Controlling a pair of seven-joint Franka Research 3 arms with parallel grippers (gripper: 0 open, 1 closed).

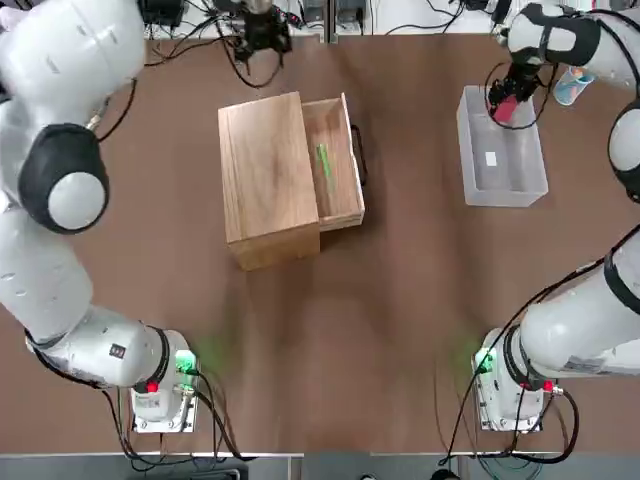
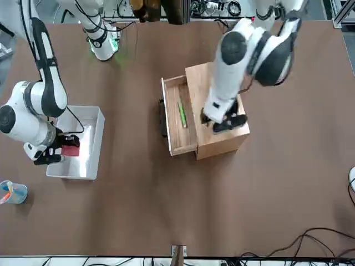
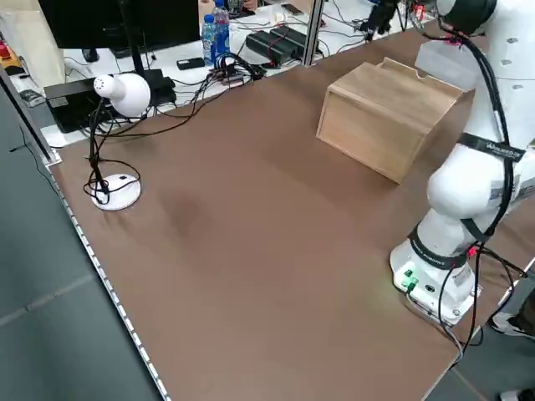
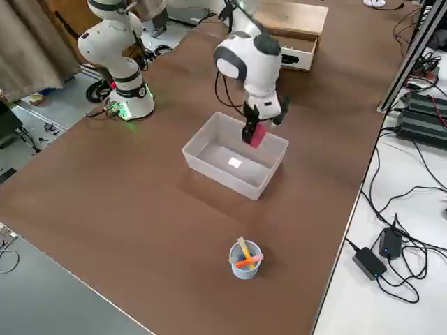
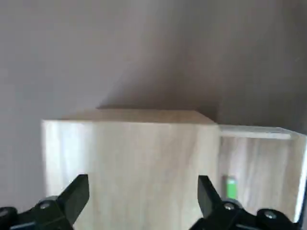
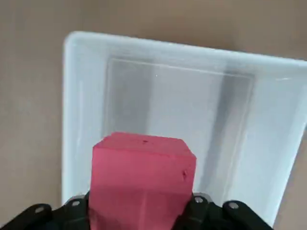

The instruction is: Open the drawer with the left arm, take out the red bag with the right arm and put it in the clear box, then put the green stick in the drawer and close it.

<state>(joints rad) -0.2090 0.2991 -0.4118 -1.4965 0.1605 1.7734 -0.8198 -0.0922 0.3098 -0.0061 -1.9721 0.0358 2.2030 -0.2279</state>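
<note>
Red bag (image 6: 143, 179) fills the near part of the right wrist view, pinched between the right hand's (image 1: 507, 100) fingers and hanging above the far end of the clear box (image 1: 520, 190), not yet set down in it. Across the brown desk (image 1: 400, 330), the light-wood cabinet (image 1: 265, 180) sits left of centre with its drawer (image 1: 338, 165) pulled out to the right, black bar handle outermost. Inside the drawer lies the green stick (image 1: 323, 160), lengthwise along the bottom. Over the cabinet's top, the left hand (image 1: 262, 35) hovers with fingers spread wide, holding nothing and touching nothing. Near the clear box's far right corner stands a small bluish cup (image 4: 244, 259) with pens.
</note>
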